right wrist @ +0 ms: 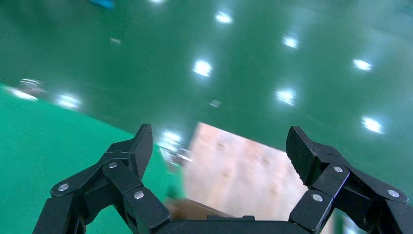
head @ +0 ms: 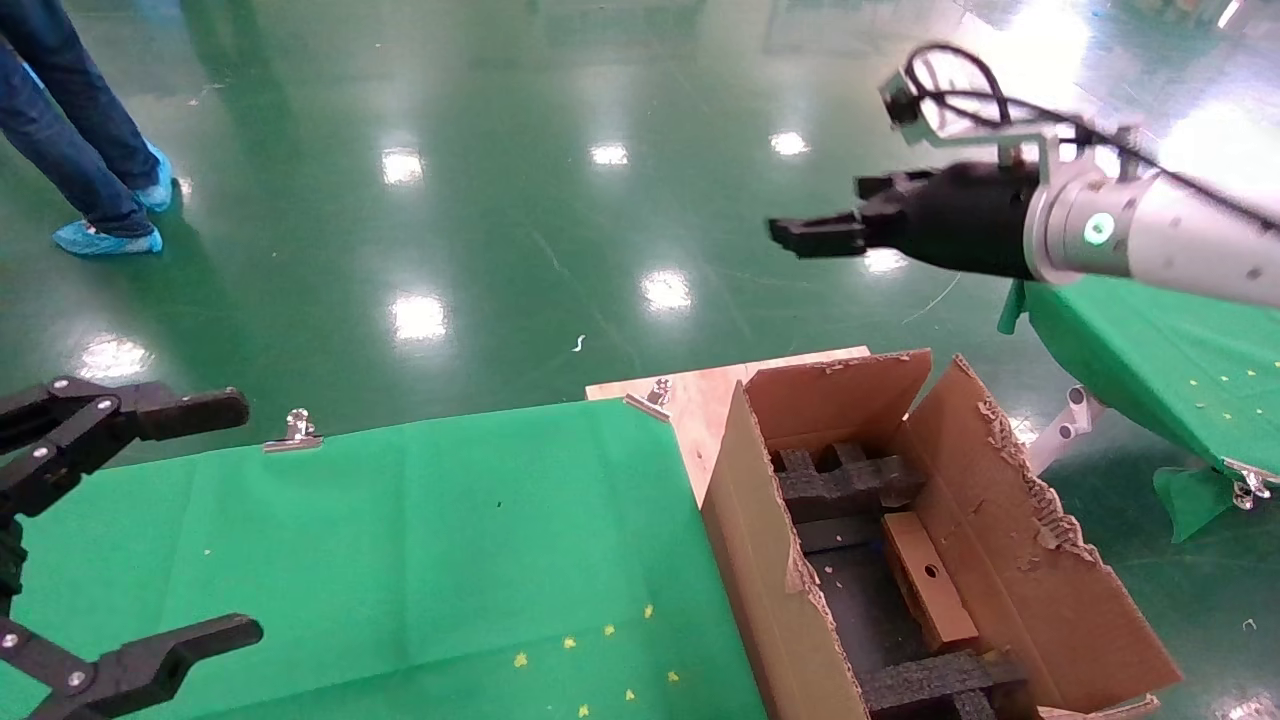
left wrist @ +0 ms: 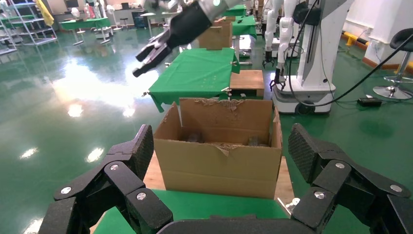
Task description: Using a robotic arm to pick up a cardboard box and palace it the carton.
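Observation:
The small brown cardboard box (head: pixel 930 580), with a round hole in its face, lies inside the large ragged-edged carton (head: pixel 1040 560), between black foam inserts (head: pixel 850 485). My right gripper (head: pixel 830 210), on the white arm (head: pixel 1150 235), is open and empty, high above the floor beyond the carton. In its wrist view (right wrist: pixel 219 151) the jaws stand wide apart over a wooden board (right wrist: pixel 234 170). My left gripper (head: pixel 240 520) is open and empty at the left edge of the green table. Its wrist view (left wrist: pixel 219 151) faces the carton (left wrist: pixel 219 165) and shows the right gripper (left wrist: pixel 146 61) beyond it.
A green cloth table (head: pixel 400 540) with metal clips (head: pixel 295 432) lies left of the carton. A wooden board (head: pixel 700 395) sits behind the carton. A second green table (head: pixel 1180 350) is at the right. A person's legs (head: pixel 80 130) stand far left. Other robots (left wrist: pixel 316 48) stand beyond.

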`<state>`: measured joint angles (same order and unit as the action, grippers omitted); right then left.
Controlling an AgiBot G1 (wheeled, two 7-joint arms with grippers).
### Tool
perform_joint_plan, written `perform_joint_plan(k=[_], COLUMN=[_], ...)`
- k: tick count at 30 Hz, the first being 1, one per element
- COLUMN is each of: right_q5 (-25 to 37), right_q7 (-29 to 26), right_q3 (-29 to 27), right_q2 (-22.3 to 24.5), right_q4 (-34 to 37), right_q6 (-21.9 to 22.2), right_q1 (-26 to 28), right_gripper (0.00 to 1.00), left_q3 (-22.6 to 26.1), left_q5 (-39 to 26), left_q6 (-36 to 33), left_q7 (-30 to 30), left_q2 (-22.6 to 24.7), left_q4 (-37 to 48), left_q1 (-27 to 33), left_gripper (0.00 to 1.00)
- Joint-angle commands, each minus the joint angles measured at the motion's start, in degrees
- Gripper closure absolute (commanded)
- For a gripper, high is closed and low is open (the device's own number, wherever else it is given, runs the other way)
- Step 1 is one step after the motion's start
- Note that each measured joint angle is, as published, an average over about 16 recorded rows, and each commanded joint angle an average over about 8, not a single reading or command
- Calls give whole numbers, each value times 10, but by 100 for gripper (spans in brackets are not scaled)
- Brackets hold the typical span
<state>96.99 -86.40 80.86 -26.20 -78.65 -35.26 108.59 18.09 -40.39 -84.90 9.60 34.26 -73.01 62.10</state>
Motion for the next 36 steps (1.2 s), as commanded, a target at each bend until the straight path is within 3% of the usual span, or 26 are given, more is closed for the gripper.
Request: perform_joint_plan(k=[1, 13, 36], right_q5=[-46, -51, -242], right_q7=[40, 46, 315], right_q3=[-9, -21, -259], right_q2=[4, 0, -33], right_q4=[-4, 1, 19], right_q6=[-1, -16, -200], right_q1=[9, -6, -181], right_gripper=[0, 0, 0], left_q3=[0, 0, 1], left_q5=[0, 0, 1], left_q6=[0, 0, 0], left_q7=[0, 0, 0], left_q2=[0, 0, 0], left_q4=[0, 0, 0], left_q1=[0, 0, 0], left_gripper=[0, 0, 0])
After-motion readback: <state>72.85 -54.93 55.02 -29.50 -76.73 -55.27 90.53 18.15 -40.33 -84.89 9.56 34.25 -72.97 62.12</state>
